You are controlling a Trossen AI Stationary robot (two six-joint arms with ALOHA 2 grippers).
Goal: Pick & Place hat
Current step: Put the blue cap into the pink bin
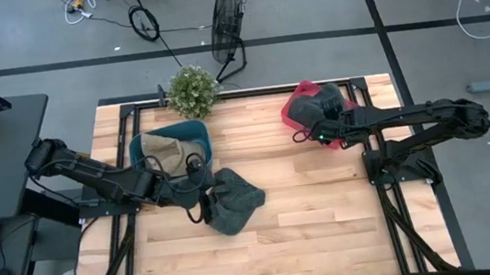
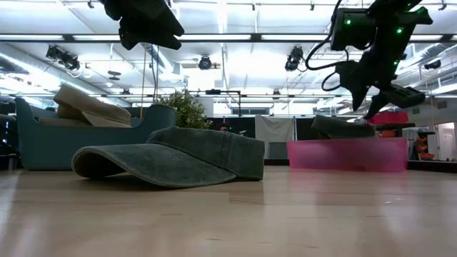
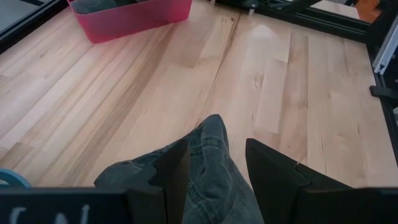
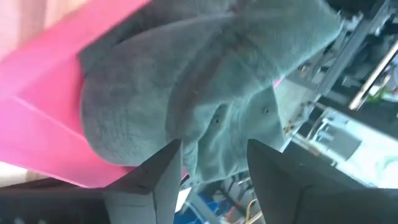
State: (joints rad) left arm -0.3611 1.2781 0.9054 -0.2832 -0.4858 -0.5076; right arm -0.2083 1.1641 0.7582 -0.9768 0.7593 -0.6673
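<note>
A grey-green hat (image 1: 236,205) lies flat on the table, its brim toward the near side in the low view (image 2: 171,158). My left gripper (image 1: 204,196) hovers open above the hat's left edge; in the left wrist view (image 3: 217,144) the hat (image 3: 211,180) shows beneath its fingers. A second dark grey hat (image 1: 324,102) lies in a pink bin (image 1: 293,113) at the far right. My right gripper (image 1: 307,133) is open above that bin, and the hat (image 4: 205,81) fills the right wrist view beyond its fingers (image 4: 214,144).
A teal bin (image 1: 144,144) holding a beige hat (image 1: 165,151) stands just beyond my left gripper. A potted plant (image 1: 193,90) sits at the table's far edge. Bare wood lies toward the near and middle right of the table (image 1: 328,220).
</note>
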